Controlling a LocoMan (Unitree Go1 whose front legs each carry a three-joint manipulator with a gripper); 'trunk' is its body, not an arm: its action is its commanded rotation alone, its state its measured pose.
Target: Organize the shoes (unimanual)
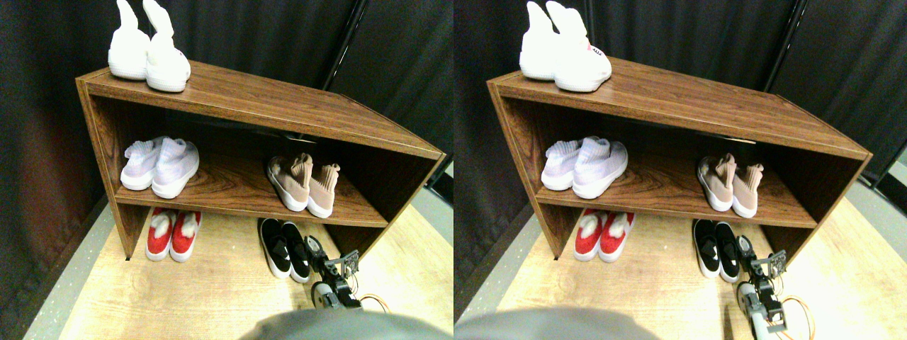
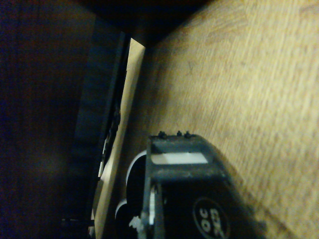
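Right end effector [image 1: 317, 249] hovers low over floor [image 1: 212, 297], jaw state unclear. Black shoes [image 1: 283, 246] just beside it; tan shoes [image 1: 305, 184] above on shelf [image 1: 234, 188].

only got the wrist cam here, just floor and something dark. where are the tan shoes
Observer: The tan shoes sit on the right side of the middle shelf, toes toward the robot.
Operator: where's my gripper relative to them
Observer: The right gripper is low, below that shelf, beside a black pair on the floor.
Operator: anything else on that shelf
Observer: A pale lilac-white pair sits on its left side, apart from the tan ones.
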